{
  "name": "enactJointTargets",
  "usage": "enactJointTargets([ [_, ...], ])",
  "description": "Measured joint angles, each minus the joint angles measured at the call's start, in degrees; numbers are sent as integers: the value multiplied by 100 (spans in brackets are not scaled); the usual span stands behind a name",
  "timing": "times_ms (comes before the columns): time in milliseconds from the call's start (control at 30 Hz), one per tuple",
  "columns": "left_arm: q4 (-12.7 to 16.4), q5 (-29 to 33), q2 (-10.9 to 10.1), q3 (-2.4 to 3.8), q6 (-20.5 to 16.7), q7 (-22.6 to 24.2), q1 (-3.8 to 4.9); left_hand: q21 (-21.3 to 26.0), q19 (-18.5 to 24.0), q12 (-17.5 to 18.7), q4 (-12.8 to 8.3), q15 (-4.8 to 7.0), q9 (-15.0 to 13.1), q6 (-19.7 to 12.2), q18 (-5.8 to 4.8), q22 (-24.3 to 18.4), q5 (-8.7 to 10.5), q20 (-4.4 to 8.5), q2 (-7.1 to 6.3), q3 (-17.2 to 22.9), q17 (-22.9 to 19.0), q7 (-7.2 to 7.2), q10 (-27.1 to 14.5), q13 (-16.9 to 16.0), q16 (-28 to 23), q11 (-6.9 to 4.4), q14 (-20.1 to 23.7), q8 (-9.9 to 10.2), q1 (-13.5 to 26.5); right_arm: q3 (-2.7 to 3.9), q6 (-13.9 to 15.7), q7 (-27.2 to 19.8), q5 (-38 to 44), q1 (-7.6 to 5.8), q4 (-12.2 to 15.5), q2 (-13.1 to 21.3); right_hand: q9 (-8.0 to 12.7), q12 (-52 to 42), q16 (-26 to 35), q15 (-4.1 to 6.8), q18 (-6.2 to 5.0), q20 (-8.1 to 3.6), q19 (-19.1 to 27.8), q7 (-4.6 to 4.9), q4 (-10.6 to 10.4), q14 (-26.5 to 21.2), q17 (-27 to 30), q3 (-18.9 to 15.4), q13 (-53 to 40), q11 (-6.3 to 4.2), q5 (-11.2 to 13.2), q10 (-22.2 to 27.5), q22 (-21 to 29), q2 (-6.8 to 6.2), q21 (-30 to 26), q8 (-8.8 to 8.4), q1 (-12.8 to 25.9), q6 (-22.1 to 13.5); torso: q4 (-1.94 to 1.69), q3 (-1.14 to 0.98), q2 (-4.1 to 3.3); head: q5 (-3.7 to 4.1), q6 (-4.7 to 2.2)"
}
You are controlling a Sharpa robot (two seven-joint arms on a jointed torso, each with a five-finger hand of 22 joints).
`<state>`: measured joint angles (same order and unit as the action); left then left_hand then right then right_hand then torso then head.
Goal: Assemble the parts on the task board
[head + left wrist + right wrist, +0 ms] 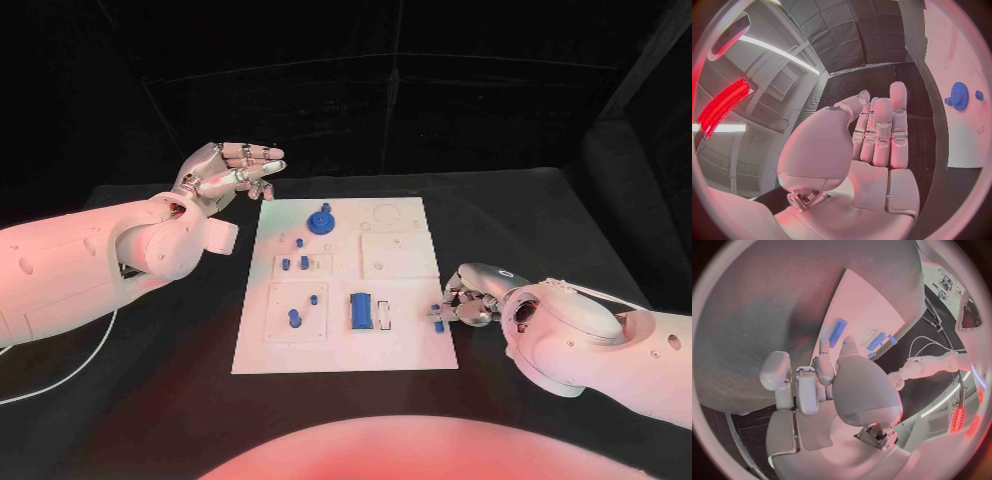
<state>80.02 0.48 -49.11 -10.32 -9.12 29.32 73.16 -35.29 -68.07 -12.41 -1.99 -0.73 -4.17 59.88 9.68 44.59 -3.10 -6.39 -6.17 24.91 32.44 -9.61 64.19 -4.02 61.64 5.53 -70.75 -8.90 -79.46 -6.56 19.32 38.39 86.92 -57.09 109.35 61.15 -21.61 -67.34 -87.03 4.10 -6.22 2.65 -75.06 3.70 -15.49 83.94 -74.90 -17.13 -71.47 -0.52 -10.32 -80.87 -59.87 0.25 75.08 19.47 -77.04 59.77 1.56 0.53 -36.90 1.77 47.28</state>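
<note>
Black table bears the task board [411,330]; right hand [464,303] pinches a blue part [437,317], left hand [224,172] empty, fingers apart.

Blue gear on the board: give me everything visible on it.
The blue gear is a small round toothed wheel, plastic by its look, one solid blue. It lies flat near the far left corner of the white task board, with a small blue piece right beside it on the far side. The left wrist view shows its toothed rim. Nothing grips it: the left hand hovers apart, off the board's far left corner, and the right hand is at the board's near right edge.
</note>
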Motion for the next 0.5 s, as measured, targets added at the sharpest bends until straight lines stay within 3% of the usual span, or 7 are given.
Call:
enactJointTargets([
  [267, -14, 0, 4, -3, -2, -4, -1, 0, 0, 0, 0, 0, 0, 0, 0, -4, 0, 0, 0, 0, 0, 0, 0, 0, 0, 0, 0, 0, 0, 20, -179, 41, 163, 8, -44, -185, -32, -23, 0, -1, 0, -22, 22, 10, 257, 0, 0, 114, -36, 1, -67, 1, 1, 0, 0, -27, -375, 51, -4, 2, 1, -21, -2],
  [500, -15, 0, 5, -3, -3, -7, -1, 0, 0, 0, 0, 0, 0, 0, 0, -3, 0, 0, 0, 0, 0, 0, 0, 0, 0, 0, 0, 0, 0, 41, -301, 54, 380, 1, -112, -333, -49, -14, 0, -33, 0, -22, 22, 19, 535, -9, 0, 246, -16, 13, -90, 13, 23, 86, -26, -122, -692, 87, -4, 6, 1, -14, -7],
])
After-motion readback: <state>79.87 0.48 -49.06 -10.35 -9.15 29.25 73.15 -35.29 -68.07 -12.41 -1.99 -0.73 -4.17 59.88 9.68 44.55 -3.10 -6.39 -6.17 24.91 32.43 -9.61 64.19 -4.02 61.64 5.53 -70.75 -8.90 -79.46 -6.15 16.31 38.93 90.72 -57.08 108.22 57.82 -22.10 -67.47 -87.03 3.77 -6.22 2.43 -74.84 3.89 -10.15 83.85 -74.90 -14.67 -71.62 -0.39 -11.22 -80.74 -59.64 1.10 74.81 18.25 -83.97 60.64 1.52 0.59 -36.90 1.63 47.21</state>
